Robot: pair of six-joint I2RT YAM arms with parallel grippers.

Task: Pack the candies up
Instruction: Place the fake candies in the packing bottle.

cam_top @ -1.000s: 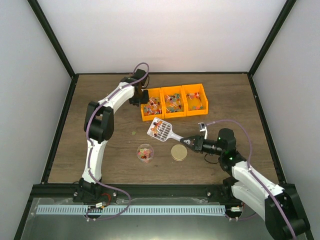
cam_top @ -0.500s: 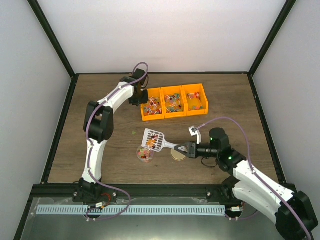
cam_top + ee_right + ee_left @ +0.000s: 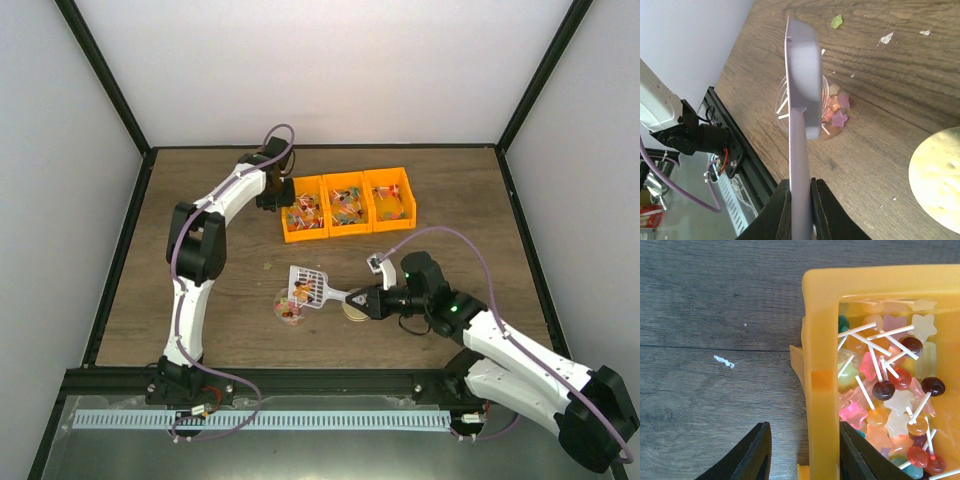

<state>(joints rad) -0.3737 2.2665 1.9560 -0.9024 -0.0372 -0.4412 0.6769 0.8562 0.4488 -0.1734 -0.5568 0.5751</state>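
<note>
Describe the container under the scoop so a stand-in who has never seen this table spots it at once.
From the row of three orange bins at the back of the table, come nearer to the white scoop in the right end effector. Under its head stands a small clear round cup of mixed candies; unlike the flat gold lid beside it, it is see-through.

Even, diffuse light fills all three views, and the brown wood-grain table point(image 3: 240, 335) carries only faint, soft shadows beside the arms. In the left wrist view its grain is crisp, and the translucent orange plastic bin point(image 3: 821, 365) standing on it glows around sharply rendered tiny mixed-colour candies point(image 3: 885, 390). In the right wrist view the flat white plastic scoop point(image 3: 802, 75) above the table is blurred by nearness, and the round gold lid point(image 3: 935, 175) looks washed out.
</note>
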